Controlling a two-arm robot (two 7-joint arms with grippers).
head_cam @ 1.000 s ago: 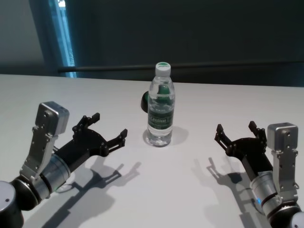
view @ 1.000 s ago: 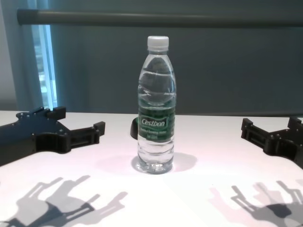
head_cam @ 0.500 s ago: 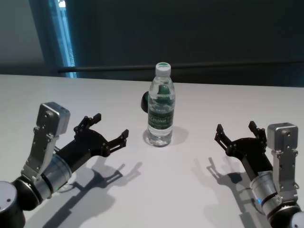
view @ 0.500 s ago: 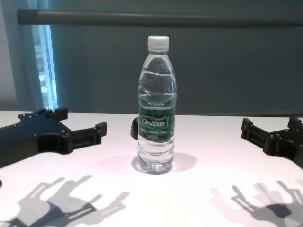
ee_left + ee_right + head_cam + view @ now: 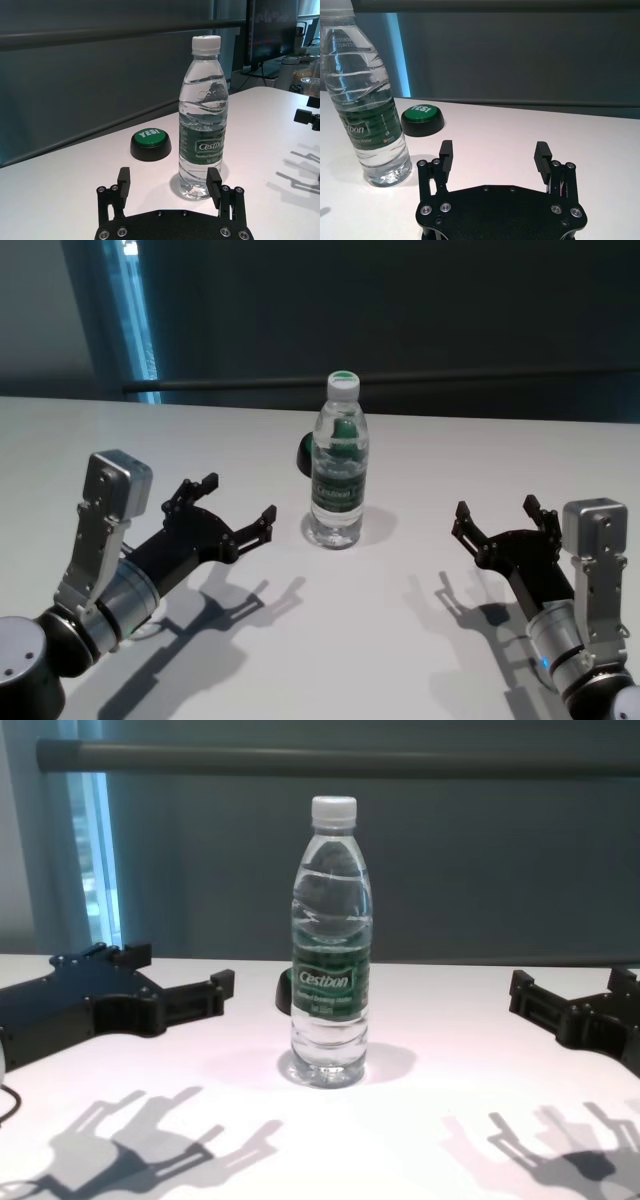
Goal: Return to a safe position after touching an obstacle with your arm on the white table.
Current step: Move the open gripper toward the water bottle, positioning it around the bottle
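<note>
On the white desk (image 5: 180, 440) before me the water bottle (image 5: 338, 460) stood upright near the middle, its white cap (image 5: 333, 809) screwed on and its dark green label facing my chest. Just behind it, on the far side and slightly to the left, sat a low black button with a green top (image 5: 150, 143) marked "YES!", close to the bottle's base but apart from it. My left gripper (image 5: 236, 508) hung just above the desk to the left of the bottle, its jaws spread wide and holding nothing, the fingertips pointed toward the bottle's lower half with a clear gap between them and the plastic. From my left wrist the bottle showed just past one of those fingertips (image 5: 214, 181), which overlapped its base in that view. My right gripper (image 5: 497, 516) was parked well off to the right and nearer to me, low over the desk, its jaws likewise wide apart and empty, pointing toward the far side. Dark shadows of both grippers lay on the glossy surface in front of me. Beyond the far edge of the desk ran a dark wall with a horizontal rail (image 5: 330, 759).
</note>
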